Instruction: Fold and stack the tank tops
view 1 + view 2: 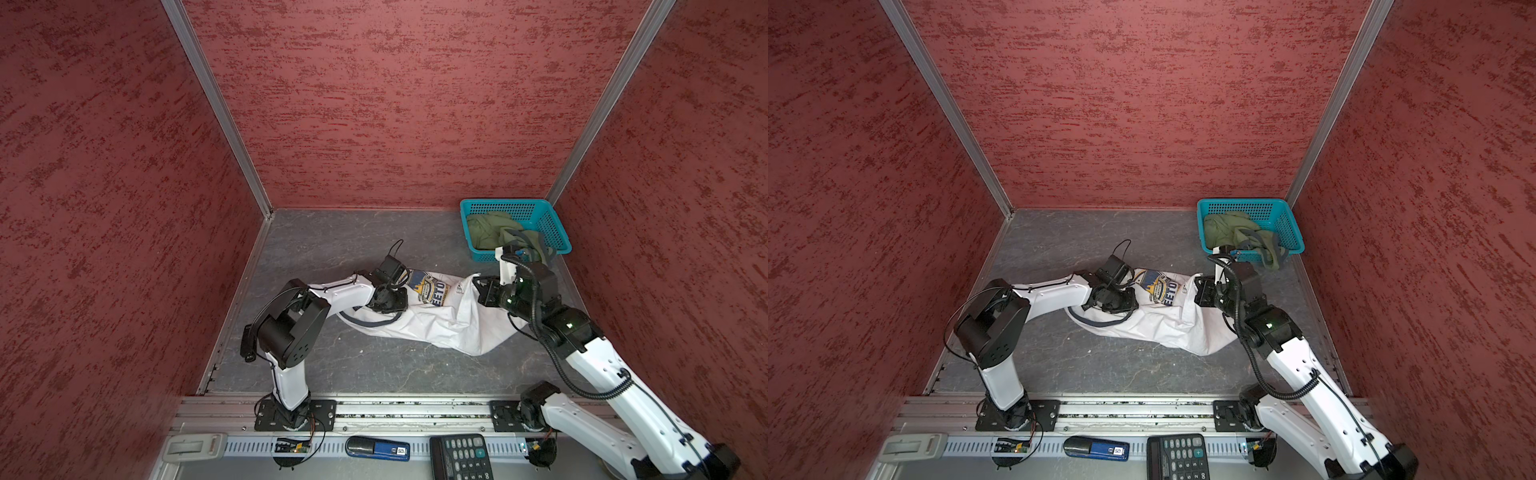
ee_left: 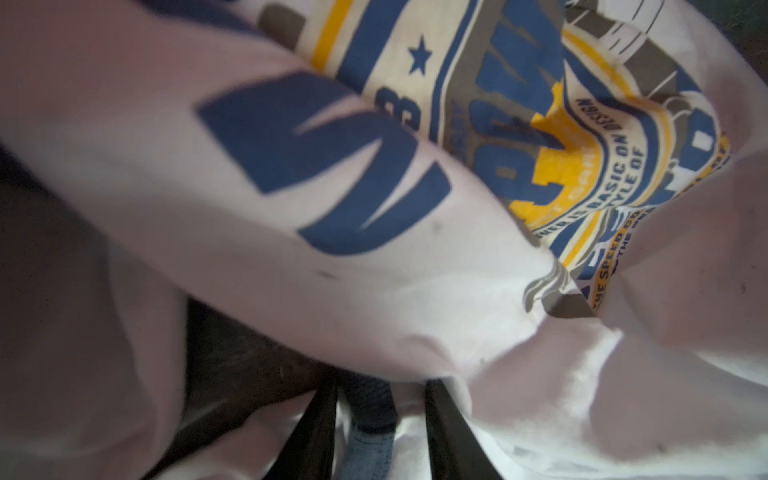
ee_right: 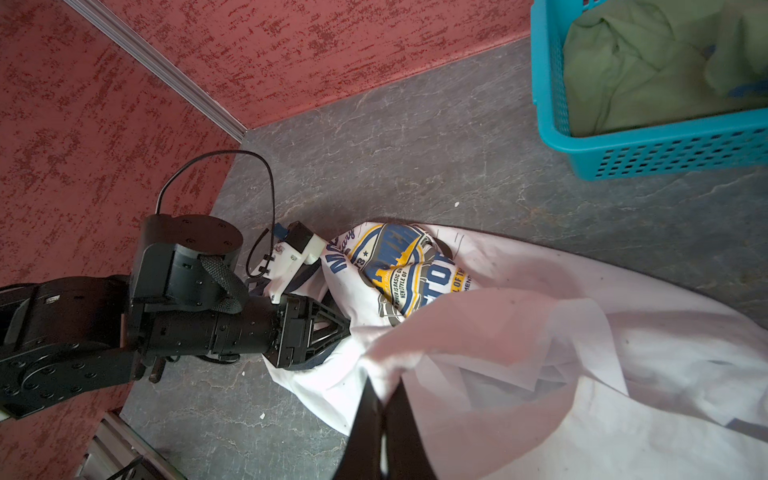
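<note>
Calculator (image 1: 461, 457) and blue gadget (image 1: 377, 449) sit nearest, on the front rail, off the work area. Beyond them is a grey counter (image 1: 332, 249) boxed by red walls on 3 sides.

White tank top (image 1: 449, 328) lies crumpled across the counter's middle, btwn both arms, badge print (image 1: 428, 289) facing up. Right hand (image 3: 384, 386) is closed tight, pinching a thin fold of the white cloth, which tents up to it. Left hand (image 3: 343, 326) is buried in the shirt's other end. Its jaws are narrow w/ navy trim (image 2: 370, 415) btwn them, but can't tell if they clamp it. Olive tank top (image 1: 490, 232) is bunched in teal basket (image 1: 505, 202) at the back right corner, one part spilling over the near rim.

Handling, as a judgement: cloth looks light, thin, limp. It sags and wrinkles, won't hold shape, and is unlikely to break. Best holds are prob. hem corners or trimmed strap edges, one per hand, pulled apart to flatten.

Room: open counter behind the shirt toward the back wall, plus a strip in front. Side walls are close, esp. by the right arm, and the basket crowds the back right.
</note>
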